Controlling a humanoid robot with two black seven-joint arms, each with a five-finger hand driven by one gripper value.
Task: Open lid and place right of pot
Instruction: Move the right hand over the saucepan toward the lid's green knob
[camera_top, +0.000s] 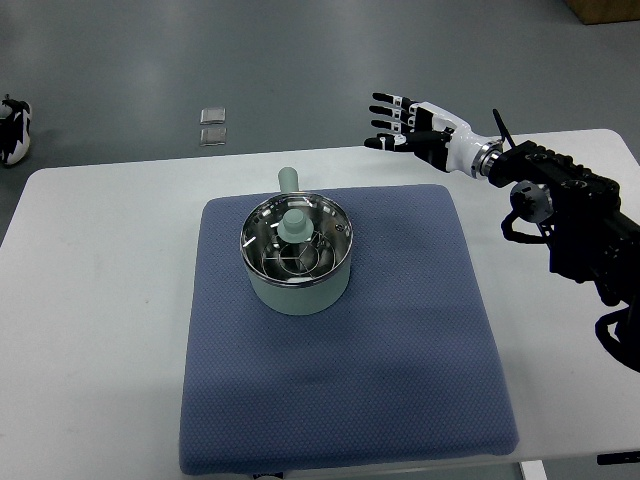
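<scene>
A pale green pot (297, 288) stands on the blue mat (400, 340), its handle (289, 180) pointing to the far side. A glass lid (297, 240) with a pale green knob (295, 223) rests on the pot. My right hand (402, 124) hovers above the table's far edge, up and to the right of the pot and well apart from it. Its fingers are spread and hold nothing. The right arm (560, 200) comes in from the right edge.
The mat lies on a white table (100, 300). Mat surface shows to the right of the pot. On the grey floor beyond the table lie two small clear squares (213, 125), and a shoe (14, 130) shows at the left edge.
</scene>
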